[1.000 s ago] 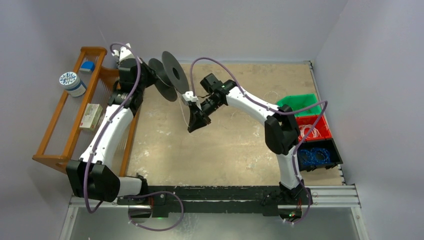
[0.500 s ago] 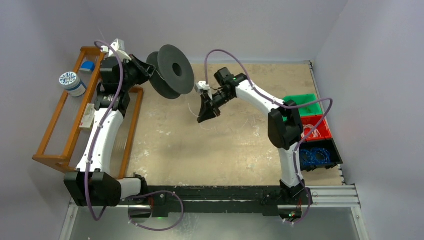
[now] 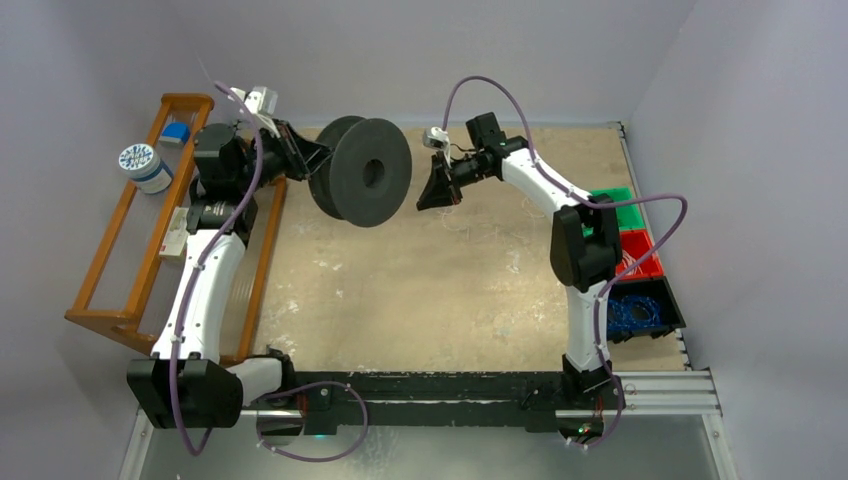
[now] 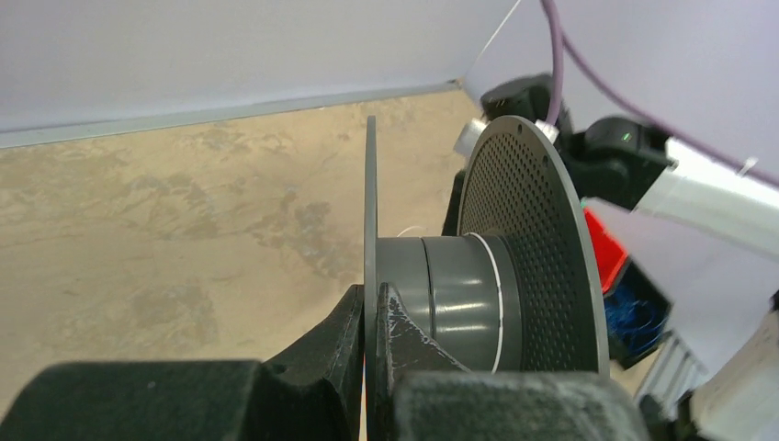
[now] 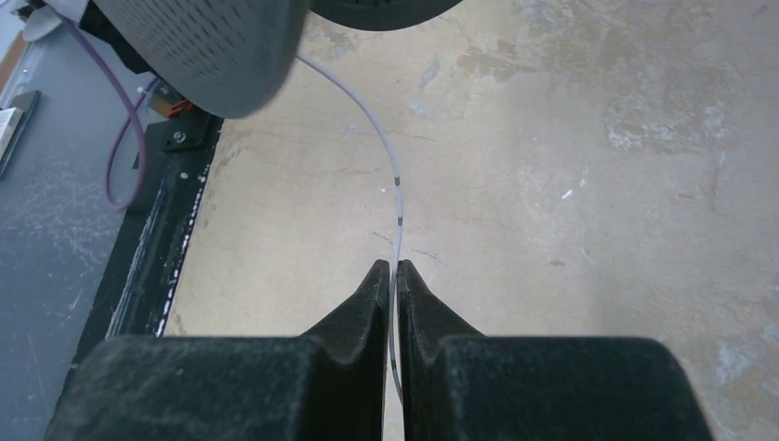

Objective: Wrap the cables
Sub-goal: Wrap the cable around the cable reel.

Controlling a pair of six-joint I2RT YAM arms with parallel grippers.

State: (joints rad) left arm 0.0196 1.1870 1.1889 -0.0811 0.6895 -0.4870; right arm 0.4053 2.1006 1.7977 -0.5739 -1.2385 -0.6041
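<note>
My left gripper [image 3: 308,158] is shut on the near flange of a dark grey spool [image 3: 365,172], holding it in the air over the back of the table. In the left wrist view the fingers [image 4: 349,322] pinch the thin flange edge, and one whitish turn of cable [image 4: 502,294] lies on the hub [image 4: 450,285]. To the spool's right, my right gripper [image 3: 437,190] is shut on the thin translucent cable [image 5: 381,147]. The cable runs from between the fingertips [image 5: 393,268] up in a curve to the perforated flange [image 5: 211,46].
A wooden rack [image 3: 130,230] stands along the left edge, with a labelled round tub [image 3: 145,166] on it. At the right edge are a green bin [image 3: 612,206], a red bin [image 3: 640,256] with whitish wire loops, and a black bin [image 3: 636,310] with blue wire.
The left arm has swung the spool to the right and turned it, so its broad face now shows. The right gripper has moved toward the back right with the cable still pinched.
</note>
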